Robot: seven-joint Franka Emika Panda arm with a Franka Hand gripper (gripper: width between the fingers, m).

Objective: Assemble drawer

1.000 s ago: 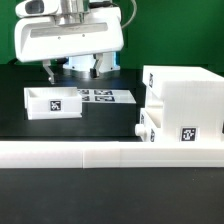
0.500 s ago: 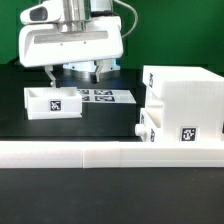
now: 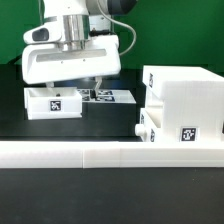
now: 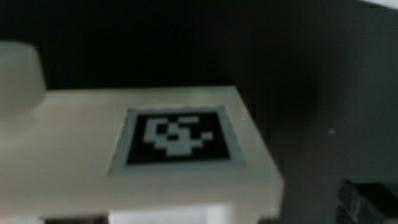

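Marker board (image 3: 118,97): flat white sheet lying on the table near the middle of the exterior view, black-and-white tags facing up. Only part of it shows, and its left end is covered.
Rail (image 3: 100,152): there it is up front, a long, low white bar running straight across the exterior view from edge to edge.
Table (image 3: 60,130): black and matte. A bare band of it separates board from rail, and more black shows in front of the rail.
Backdrop (image 3: 185,35): plain green, filling the upper background of the exterior view.
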